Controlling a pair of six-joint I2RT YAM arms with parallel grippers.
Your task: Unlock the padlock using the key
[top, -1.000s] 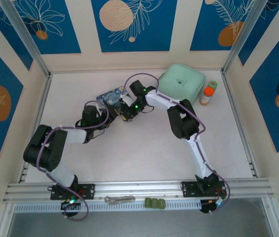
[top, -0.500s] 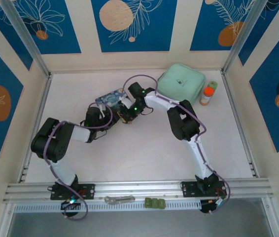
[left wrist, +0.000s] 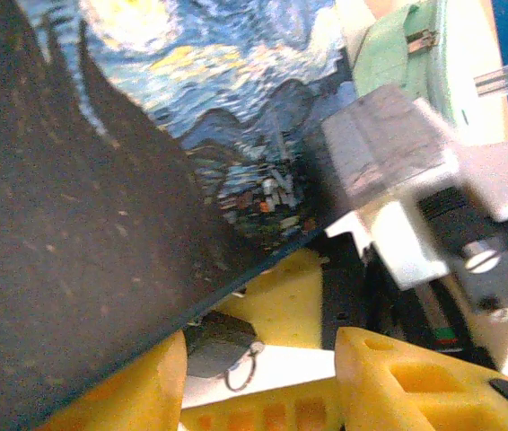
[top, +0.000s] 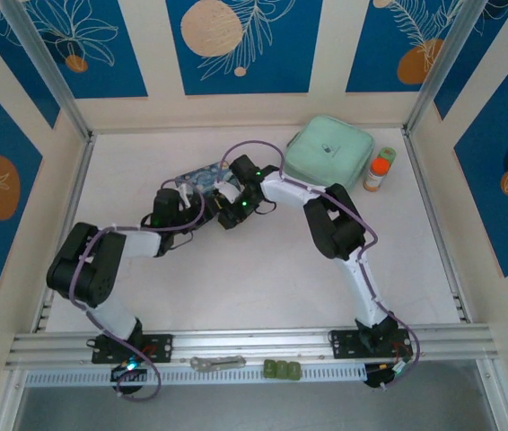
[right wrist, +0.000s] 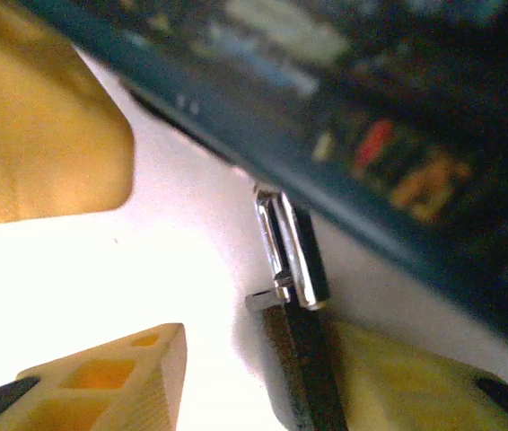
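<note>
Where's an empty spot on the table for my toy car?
Biggest bare patch: the table's middle, between the left arm, right arm and near rail. Another: right of that arm, nearer than the orange bottle. Crowded: around the painted tin, where left claw and right claw meet, beside the green case.

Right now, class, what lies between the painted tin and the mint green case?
The right arm's wrist and its looping cable, in the top view.
</note>
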